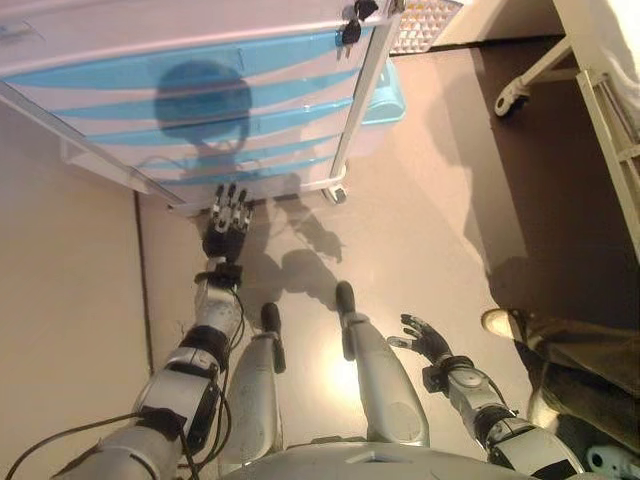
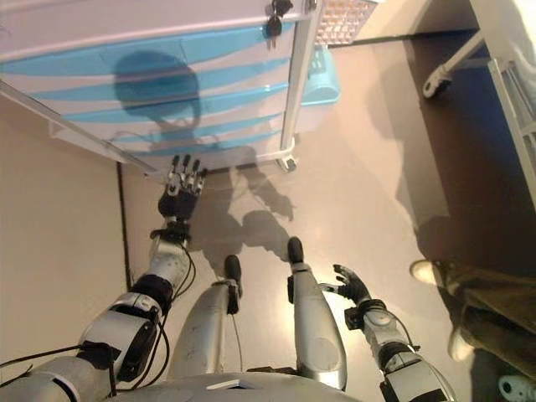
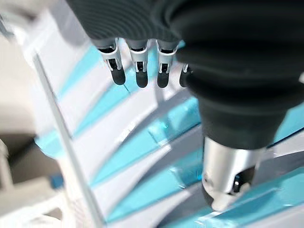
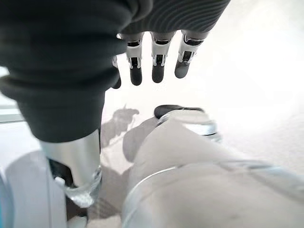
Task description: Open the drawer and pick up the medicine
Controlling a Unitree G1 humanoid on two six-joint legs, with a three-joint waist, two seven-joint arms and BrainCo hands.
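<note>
Left eye view showed the left hand [image 1: 225,232], fingers straight and empty, reaching at the foot of the closed drawer cabinet [image 1: 200,100]; the medicine was nowhere visible, presumably inside. Opening seemed barely begun, the next move needing a hold on one blue drawer front [image 1: 215,115]. The right hand [image 1: 428,340] hung relaxed and open, well away from the cabinet, beside a person's shoe [image 1: 498,322].
</note>
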